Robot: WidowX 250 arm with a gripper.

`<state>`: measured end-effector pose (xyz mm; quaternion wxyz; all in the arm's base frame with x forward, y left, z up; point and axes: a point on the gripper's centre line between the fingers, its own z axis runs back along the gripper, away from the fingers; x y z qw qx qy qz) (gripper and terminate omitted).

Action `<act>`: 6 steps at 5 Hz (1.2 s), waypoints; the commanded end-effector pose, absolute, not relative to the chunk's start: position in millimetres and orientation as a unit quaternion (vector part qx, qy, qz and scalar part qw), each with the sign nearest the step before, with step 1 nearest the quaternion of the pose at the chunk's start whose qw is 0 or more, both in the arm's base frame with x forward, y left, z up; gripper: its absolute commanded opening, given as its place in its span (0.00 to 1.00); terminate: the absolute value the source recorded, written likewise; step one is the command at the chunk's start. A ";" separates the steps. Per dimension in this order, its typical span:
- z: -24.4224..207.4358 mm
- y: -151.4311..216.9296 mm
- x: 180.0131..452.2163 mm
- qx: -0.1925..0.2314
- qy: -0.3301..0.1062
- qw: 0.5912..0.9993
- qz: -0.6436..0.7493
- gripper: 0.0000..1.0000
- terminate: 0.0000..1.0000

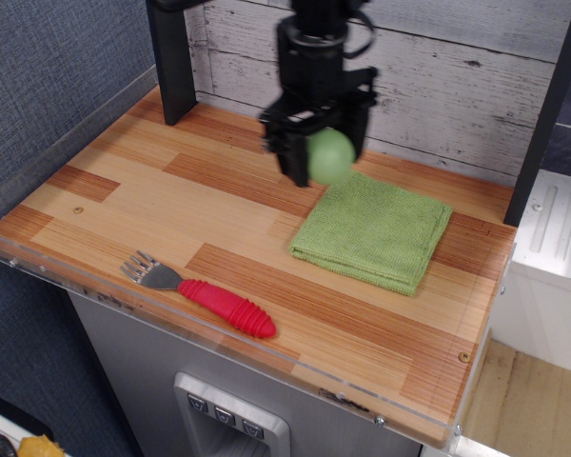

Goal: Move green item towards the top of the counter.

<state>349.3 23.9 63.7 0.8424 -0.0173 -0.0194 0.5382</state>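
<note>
My black gripper (pixel 322 157) is shut on the pale-green pear-shaped item (pixel 330 156) and holds it in the air above the wooden counter (pixel 200 205). It hangs over the back middle of the counter, just left of the far left corner of the green cloth. Only the round body of the item shows between the fingers (pixel 290 160); its neck is hidden.
A flat folded green cloth (pixel 376 231) lies at the right of the counter. A fork with a red handle (pixel 205 296) lies near the front edge. A dark post (pixel 173 59) stands at the back left, another (pixel 544 114) at the back right. A white plank wall (pixel 476 76) runs behind.
</note>
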 end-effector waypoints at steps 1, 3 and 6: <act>74.4 88.8 381.1 -0.034 -0.060 0.820 0.569 0.00 0.00; 65.7 116.8 394.4 -0.025 -0.098 0.814 0.572 0.00 0.00; 45.0 140.4 408.1 -0.030 -0.082 0.813 0.576 0.00 0.00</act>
